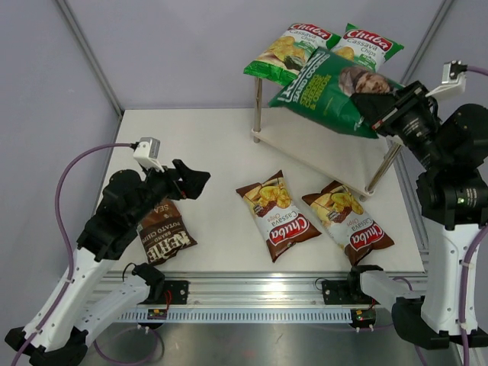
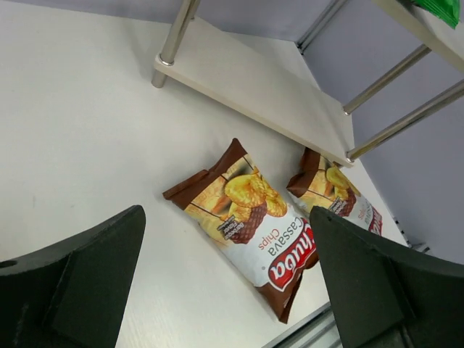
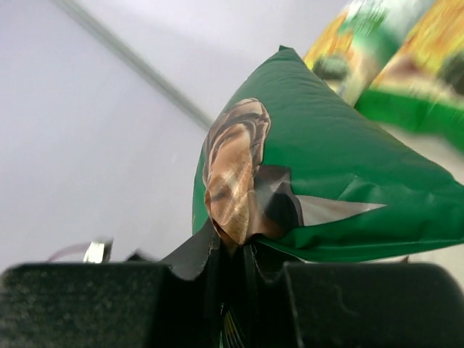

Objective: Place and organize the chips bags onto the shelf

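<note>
My right gripper (image 1: 381, 116) is shut on the dark green chips bag with a man's portrait (image 1: 332, 90), holding it in the air at the level of the shelf's top board. In the right wrist view that bag (image 3: 333, 174) fills the space above the shut gripper (image 3: 243, 279). Two green Chuba bags (image 1: 290, 46) (image 1: 371, 47) lie on the top board. Two brown-red Chuba bags (image 1: 277, 216) (image 1: 348, 221) lie flat on the table. My left gripper (image 1: 197, 185) is open and holds nothing, hovering above the table left of them. The dark brown Kettle bag (image 1: 164, 238) lies partly under the left arm.
The shelf's lower board (image 1: 320, 149) is bare, with metal posts (image 1: 258, 107) at its corners. From the left wrist, the nearer brown-red bag (image 2: 250, 217) lies ahead between the open fingers (image 2: 87, 283), the other bag (image 2: 337, 192) and the lower board (image 2: 246, 87) beyond it.
</note>
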Tool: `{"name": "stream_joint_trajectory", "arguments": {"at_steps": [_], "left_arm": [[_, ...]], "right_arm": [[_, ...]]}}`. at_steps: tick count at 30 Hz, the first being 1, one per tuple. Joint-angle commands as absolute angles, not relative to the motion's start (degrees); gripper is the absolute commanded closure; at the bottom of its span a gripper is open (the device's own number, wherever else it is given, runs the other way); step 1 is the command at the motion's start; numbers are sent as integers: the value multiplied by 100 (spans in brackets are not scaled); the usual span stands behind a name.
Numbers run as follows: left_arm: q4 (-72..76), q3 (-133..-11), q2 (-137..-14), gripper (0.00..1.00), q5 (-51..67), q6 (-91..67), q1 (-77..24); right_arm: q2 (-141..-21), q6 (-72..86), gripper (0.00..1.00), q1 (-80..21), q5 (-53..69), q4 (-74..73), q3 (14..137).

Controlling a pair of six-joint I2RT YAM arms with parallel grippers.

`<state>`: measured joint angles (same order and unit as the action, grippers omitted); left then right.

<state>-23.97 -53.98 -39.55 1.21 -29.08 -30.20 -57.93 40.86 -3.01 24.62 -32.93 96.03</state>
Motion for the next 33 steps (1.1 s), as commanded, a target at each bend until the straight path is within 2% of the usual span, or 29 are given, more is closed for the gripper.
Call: {"name": "stream_joint_trajectory", "arguments": {"at_steps": [1,5,10,16,19,25,33], "left_arm": [[-3277,-5976,-3867,1,121,-2286,-3015],[-3927,-6266,-3832,1,334,-1908,-3023],[-4131,-6047,-3604,1,98,-1503,-3015],[-3991,-5451,-3489,1,26,-1380,-3015],[-3815,-5152,-3437,1,26,-1406,-3015],[-3736,-5001,-3366,1,26,-1398,-3015],[-3744,-4896,-3156,1,18,-1406,-3015]], "right_arm": [[-6343,3930,89,-282,1207,-3102,10466],[-6565,4007,89,139,72,-3129,10994],[-6566,4192,89,729,-1343,-3006,10960],[-6320,4394,90,896,-2872,-2594,10434],[-6109,4561,91,905,-3636,-2076,9767],[-6108,5114,92,905,-3745,-1398,8922],[-6293,5906,91,809,-3700,-1336,8262]]}}
